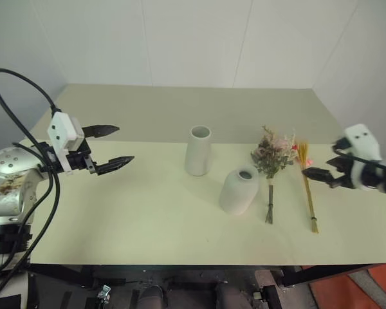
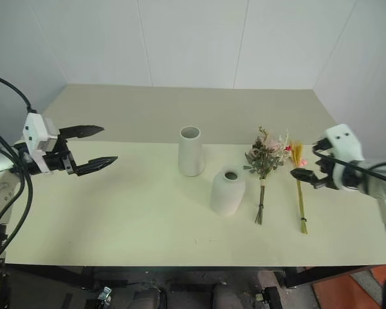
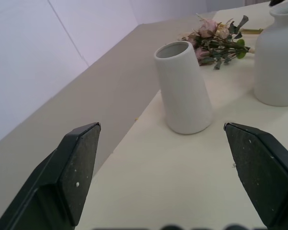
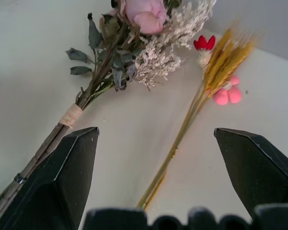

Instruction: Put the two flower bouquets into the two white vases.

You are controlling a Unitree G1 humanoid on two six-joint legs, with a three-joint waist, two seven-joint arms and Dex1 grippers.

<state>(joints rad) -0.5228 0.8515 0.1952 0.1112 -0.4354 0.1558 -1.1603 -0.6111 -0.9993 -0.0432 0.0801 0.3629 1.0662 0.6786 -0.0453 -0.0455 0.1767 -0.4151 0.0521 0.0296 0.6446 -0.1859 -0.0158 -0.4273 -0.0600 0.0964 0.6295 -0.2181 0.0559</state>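
Right wrist view: wheat bunch (image 4: pixel 192 124) between open (empty) fingers (image 4: pixel 62 177).

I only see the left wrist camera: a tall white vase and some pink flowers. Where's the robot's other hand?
Observer: The right gripper hangs open beside the yellow stalks, touching nothing.
Operator: Yellow stalks? I hardly see those!
Observer: They lie flat on the table, right of the rose bunch, with small pink and red blooms.
Operator: Is anything in the round vase?
Observer: No, the round vase has a bare mouth, and so does the tall vase.
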